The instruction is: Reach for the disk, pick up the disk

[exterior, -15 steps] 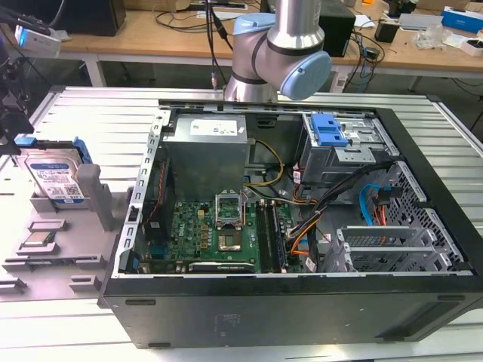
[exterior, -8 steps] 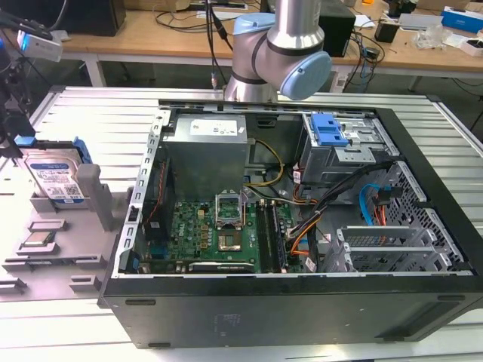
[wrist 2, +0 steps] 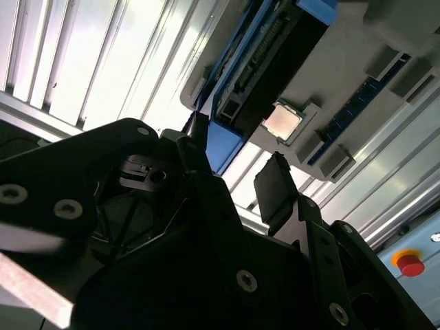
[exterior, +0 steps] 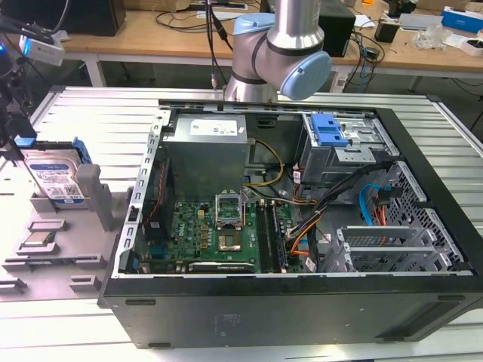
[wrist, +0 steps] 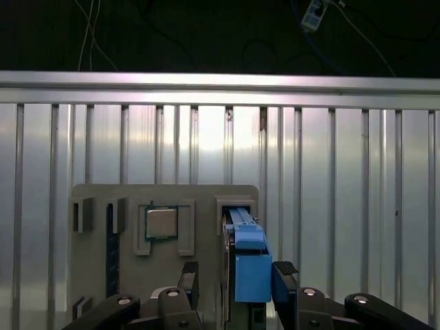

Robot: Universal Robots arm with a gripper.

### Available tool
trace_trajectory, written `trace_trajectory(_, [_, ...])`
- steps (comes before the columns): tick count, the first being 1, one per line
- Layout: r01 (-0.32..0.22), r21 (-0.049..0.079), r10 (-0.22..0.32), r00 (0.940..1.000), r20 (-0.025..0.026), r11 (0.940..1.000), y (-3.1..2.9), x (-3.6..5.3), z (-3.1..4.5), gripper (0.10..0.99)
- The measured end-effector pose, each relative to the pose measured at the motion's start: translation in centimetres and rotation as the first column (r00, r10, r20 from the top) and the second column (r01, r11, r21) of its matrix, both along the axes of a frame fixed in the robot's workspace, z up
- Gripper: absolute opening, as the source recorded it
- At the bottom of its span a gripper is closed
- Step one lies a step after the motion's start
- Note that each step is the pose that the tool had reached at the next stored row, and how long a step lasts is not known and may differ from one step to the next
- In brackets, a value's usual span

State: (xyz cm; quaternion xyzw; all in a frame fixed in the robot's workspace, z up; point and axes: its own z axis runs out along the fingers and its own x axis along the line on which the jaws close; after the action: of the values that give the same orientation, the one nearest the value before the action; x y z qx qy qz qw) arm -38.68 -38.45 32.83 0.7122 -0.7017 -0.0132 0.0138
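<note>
The arm (exterior: 281, 56) shows its thick grey-and-blue joint well away from the disk (exterior: 51, 175), off to the exterior view's right of it, and its dark far end hangs just above the disk. The gripper (wrist: 237, 278) points down over the disk's top edge with jaws apart. They straddle the disk (one finger (wrist: 285, 275) nearly against it, the other with a clear gap) without clamping it.
</note>
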Motion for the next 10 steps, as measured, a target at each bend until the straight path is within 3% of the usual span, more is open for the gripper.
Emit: trace_trajectory(10, [0.000,0.000,0.000,1.0000,0.0001,1.0000,0.00,0.00,-0.48,0.541])
